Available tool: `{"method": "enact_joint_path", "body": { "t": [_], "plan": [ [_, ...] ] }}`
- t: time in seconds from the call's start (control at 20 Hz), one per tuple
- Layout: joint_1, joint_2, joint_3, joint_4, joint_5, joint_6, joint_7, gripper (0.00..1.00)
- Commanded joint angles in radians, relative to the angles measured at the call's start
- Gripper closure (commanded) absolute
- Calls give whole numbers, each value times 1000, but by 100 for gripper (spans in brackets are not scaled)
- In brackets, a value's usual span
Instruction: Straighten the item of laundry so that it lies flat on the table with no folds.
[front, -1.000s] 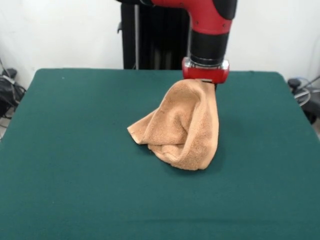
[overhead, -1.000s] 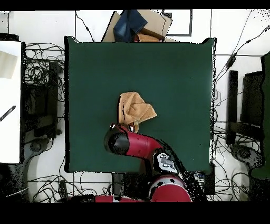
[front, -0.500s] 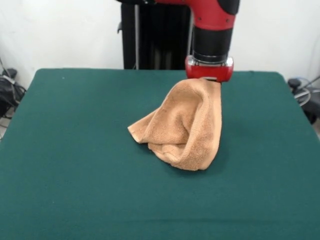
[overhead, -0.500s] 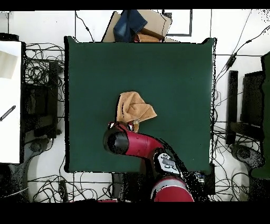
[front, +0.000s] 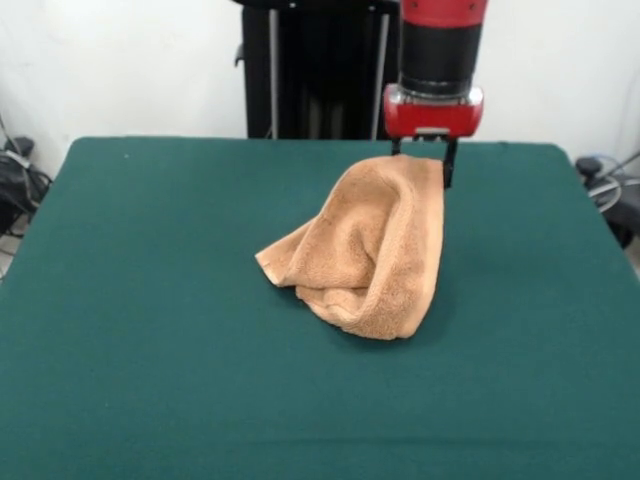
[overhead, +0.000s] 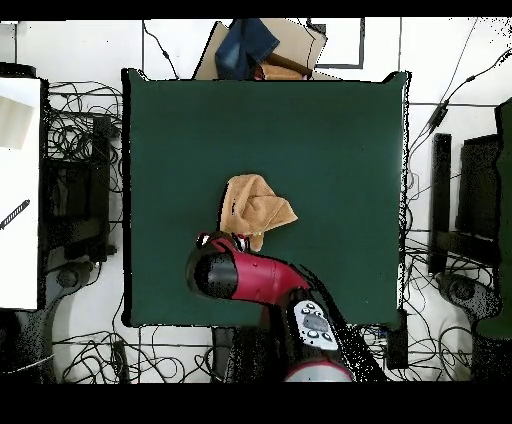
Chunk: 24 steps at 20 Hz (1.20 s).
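Observation:
The tan terry towel (front: 370, 250) sits bunched in a folded heap near the middle of the green table (front: 150, 320). One of its edges is drawn up into a peak. My gripper (front: 426, 168) hangs at that peak on the far right side of the heap, open at the towel's raised edge, with one black finger (front: 450, 165) showing beside the cloth. In the overhead view the towel (overhead: 256, 206) lies crumpled at the centre of the table (overhead: 330, 130), and the red arm (overhead: 240, 275) covers the gripper just below it.
A cardboard box with a blue cloth (overhead: 262, 48) stands past the table's top edge in the overhead view. A white surface (overhead: 18, 190) lies to the left, and cables run all round the table. Green felt surrounds the towel on every side.
The gripper has risen and shifted right in the front view, leaving the towel's raised edge where it was. The heap's lower part has stayed put.

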Motion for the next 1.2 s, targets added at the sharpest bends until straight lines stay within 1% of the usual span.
{"method": "enact_joint_path", "body": {
  "t": [0.05, 0.1, 0.2, 0.35, 0.65, 0.8, 0.9, 1.05, 1.2],
  "plan": [
    [83, -121, 19, 3, 63, 207, 202, 0],
    [101, -125, 3, -17, 58, 226, 198, 0],
    [110, -121, -4, -47, 53, 251, 194, 0],
    [108, -104, 2, -66, 50, 249, 193, 0],
    [65, -65, 51, -42, 47, 158, 191, 0],
    [23, -46, 96, -29, 43, 102, 186, 0],
    [26, -40, 95, -31, 42, 92, 194, 0],
    [56, -28, 60, -64, 37, 128, 191, 0],
    [69, -14, 37, -93, 30, 162, 179, 0]
  ]
}}
